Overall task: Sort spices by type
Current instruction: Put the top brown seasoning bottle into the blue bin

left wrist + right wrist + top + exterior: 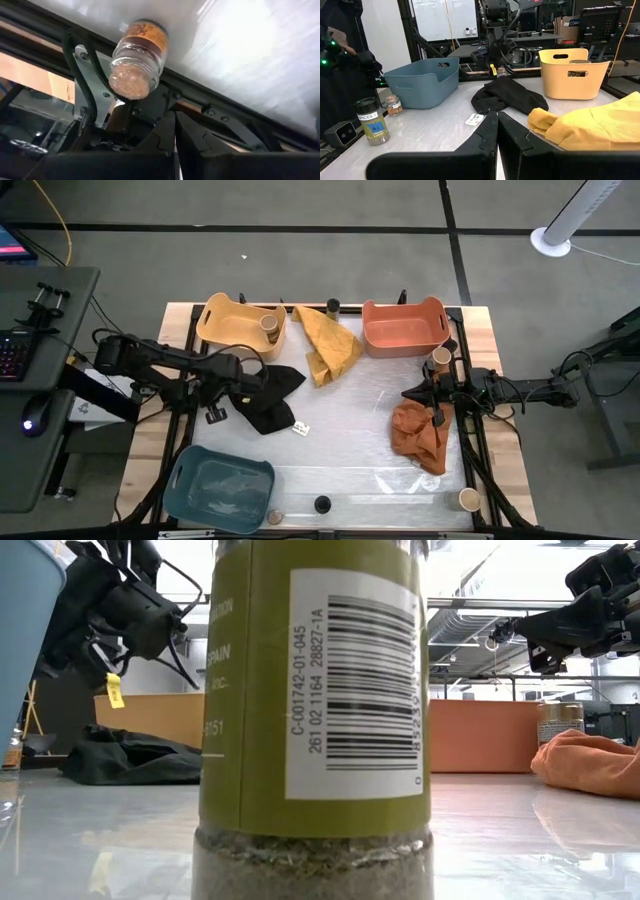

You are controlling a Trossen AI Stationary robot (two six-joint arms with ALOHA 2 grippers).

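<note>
Several small spice jars stand apart on the table: a black-topped jar [322, 504] at the near edge, filling the low view [315, 720]; a small brown one [275, 518] by the blue bin; tan-topped ones at the near right corner [468, 500], beside the right arm [441, 358] and inside the yellow bin [268, 323]; a black-topped one [332, 306] at the far edge. My left gripper [262, 374] hangs shut to the left of the black cloth [270, 402], touching nothing. My right gripper [406, 393] is shut in the air by the orange cloth [420, 435]. The left wrist view shows an orange-labelled jar [137, 57] beyond the shut fingers [175, 127].
A yellow bin [222, 330] and an orange bin [403, 340] stand at the far edge, and a blue bin [190, 480] at the near left corner. A yellow cloth [328, 340] lies between the far bins. The shiny middle of the table has free room.
</note>
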